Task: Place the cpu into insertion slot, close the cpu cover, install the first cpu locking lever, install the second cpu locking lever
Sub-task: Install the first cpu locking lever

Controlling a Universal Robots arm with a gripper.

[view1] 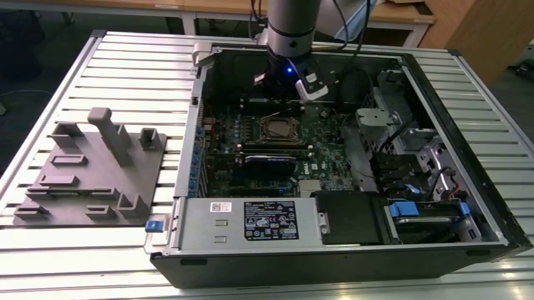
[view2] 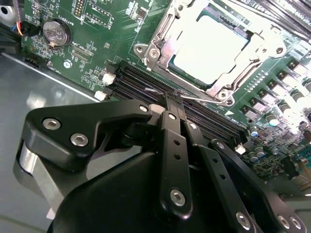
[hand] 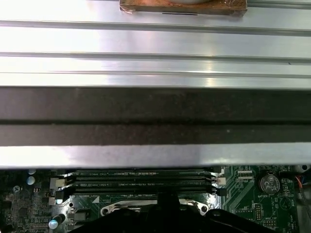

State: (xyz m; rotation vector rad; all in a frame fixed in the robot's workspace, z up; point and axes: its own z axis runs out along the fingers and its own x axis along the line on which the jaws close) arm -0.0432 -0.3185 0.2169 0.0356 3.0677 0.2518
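The cpu [view2: 209, 46] lies in the insertion slot [view1: 279, 129], its pale metal top showing through the window of the cpu cover [view2: 163, 36]. The cover is folded down flat over it. A thin silvery locking lever [view2: 206, 100] runs along the socket's side nearest the memory slots. My gripper [view2: 171, 99] is shut, its black fingers [view2: 170, 131] pressed together with the tips right at that lever wire, above the memory slots. The wire is not pinched between the tips. In the exterior view the gripper [view1: 284, 103] hangs just behind the socket.
The open computer case [view1: 467, 244] lies on a slatted metal table [view1: 125, 62]. Black memory slots [hand: 141, 182] run beside the socket, and a coin battery [view2: 57, 31] sits on the green board. A grey fixture block [view1: 92, 175] stands at the exterior view's left.
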